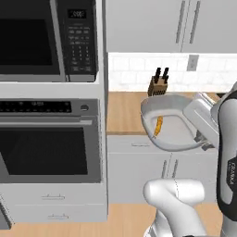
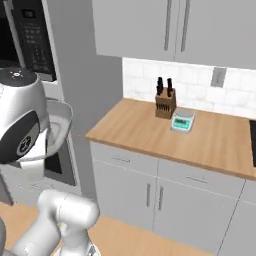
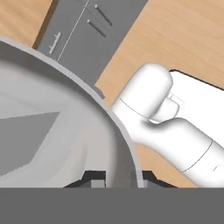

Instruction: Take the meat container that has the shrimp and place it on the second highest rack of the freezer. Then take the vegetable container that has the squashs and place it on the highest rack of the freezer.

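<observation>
One tub (image 1: 173,124) is up in the air, and it's the meat container, held roughly upright with the open face turned up. One shrimp (image 1: 158,126) lies inside it, a thin curved orange sliver near the tub's middle. The end effector (image 3: 117,177) is clamped on the tub's rim: in the hand view one dark fingertip sits on either side of the grey wall, squeezed close. In the left base view the tub hangs in front of the tabletop (image 1: 124,113), out past its front edge, with the cabinet doors below. From the right base view the same tub (image 2: 60,125) peeks out behind the arm, off the left end of the tabletop (image 2: 210,140), close to the tall oven column.

On the tabletop, count one knife block (image 2: 165,102) with several black handles, standing near the back edge, and one small scale (image 2: 182,121) just beside it, to its right. One oven (image 1: 48,148) with a black window sits at the left of the left base view, and one microwave (image 1: 46,37) above it.
</observation>
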Robot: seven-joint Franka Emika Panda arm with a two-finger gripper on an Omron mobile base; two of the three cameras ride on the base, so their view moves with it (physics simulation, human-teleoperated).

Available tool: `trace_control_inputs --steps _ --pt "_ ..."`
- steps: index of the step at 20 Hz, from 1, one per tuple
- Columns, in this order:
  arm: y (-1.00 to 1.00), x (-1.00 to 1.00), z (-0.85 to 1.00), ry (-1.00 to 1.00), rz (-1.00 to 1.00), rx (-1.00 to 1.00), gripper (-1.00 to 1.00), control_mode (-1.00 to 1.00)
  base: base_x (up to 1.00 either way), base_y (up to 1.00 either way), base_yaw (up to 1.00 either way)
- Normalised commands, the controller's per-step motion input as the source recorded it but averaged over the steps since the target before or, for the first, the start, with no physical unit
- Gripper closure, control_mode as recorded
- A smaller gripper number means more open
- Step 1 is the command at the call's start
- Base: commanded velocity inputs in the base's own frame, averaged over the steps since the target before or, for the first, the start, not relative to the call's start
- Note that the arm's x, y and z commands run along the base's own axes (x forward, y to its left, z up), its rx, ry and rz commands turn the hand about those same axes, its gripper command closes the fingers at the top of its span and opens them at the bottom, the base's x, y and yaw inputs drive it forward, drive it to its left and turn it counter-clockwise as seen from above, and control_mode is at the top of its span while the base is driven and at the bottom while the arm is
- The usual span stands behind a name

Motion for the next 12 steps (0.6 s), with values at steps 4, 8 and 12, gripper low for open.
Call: trace_control_inputs --steps 4,8,12 --pt "0.0 0.0 0.0 0.0 0.0 0.0 1.0 1.0 -0.27 0.67 0.76" --pt "0.0 0.0 0.0 0.0 0.0 0.0 1.0 1.0 -0.03 0.89 0.71" --pt "0.0 0.0 0.0 0.0 0.0 0.0 1.0 1.0 0.44 0.93 0.53"
